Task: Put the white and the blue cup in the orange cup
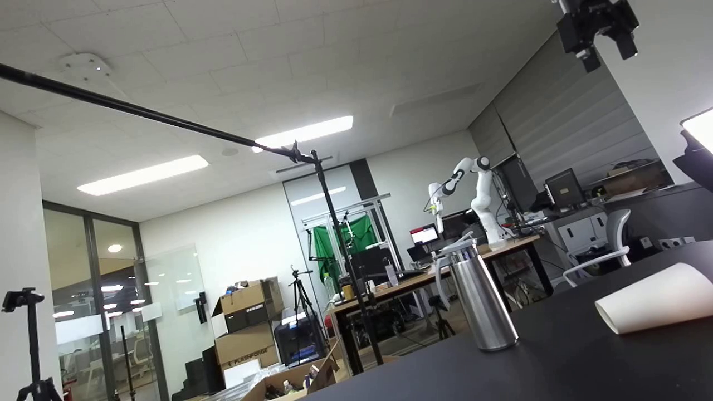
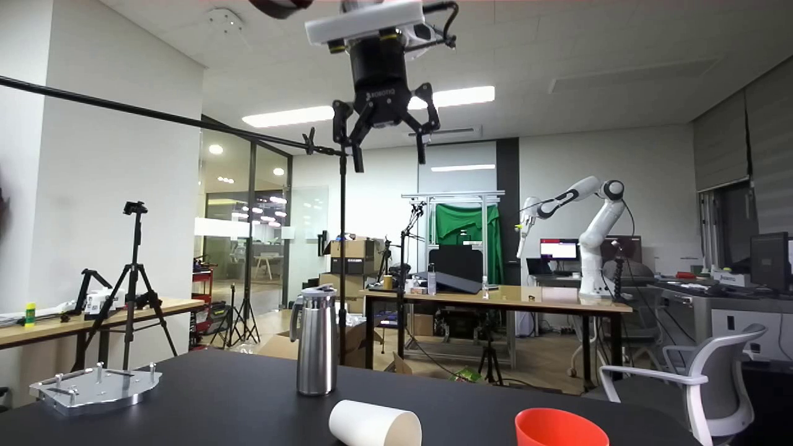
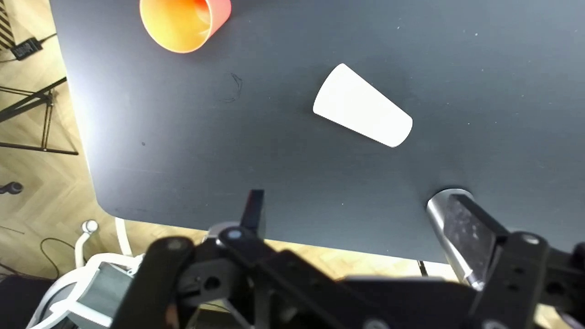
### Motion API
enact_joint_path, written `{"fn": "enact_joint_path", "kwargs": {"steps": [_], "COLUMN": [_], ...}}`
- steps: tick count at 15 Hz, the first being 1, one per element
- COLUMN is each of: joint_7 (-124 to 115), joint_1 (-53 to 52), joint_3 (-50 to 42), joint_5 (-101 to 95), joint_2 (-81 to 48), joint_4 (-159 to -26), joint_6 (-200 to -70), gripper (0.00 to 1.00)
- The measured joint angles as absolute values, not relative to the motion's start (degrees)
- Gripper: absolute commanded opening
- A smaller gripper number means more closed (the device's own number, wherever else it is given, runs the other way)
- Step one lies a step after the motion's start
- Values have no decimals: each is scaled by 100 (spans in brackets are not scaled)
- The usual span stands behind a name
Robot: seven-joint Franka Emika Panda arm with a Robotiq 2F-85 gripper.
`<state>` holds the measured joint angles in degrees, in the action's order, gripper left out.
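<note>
The white cup [image 2: 375, 424] lies on its side on the dark table in both exterior views [image 1: 657, 301]. It also shows near the middle of the wrist view [image 3: 363, 107]. The orange cup [image 2: 560, 427] stands upright, cut off by the bottom edge of an exterior view. In the wrist view the orange cup [image 3: 180, 25] is at the upper left, mouth towards the camera. The blue cup is hidden or out of view. My gripper [image 2: 390, 166] is open and empty, high above the table. Its open fingers also show in the wrist view [image 3: 357, 196] and in an exterior view [image 1: 610, 58].
A steel flask [image 2: 317, 347] stands upright on the table near the white cup, also in the wrist view [image 3: 445, 217]. A silver plate with metal posts [image 2: 96, 390] lies at the table's left end in an exterior view. A chair [image 2: 712, 378] stands beside the table edge.
</note>
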<state>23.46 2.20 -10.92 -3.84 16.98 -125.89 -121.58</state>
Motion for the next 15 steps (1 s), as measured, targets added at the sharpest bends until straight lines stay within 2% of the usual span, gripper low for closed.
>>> {"fn": "enact_joint_path", "kwargs": {"steps": [6,15], "joint_7": [2202,2282], "joint_1": [301,867], "joint_3": [-1090,-785], "joint_5": [124,1796], "joint_2": [440,-1667], "joint_4": [-12700,-12077], "joint_6": [-13010,-13345], "gripper": [100,100]}}
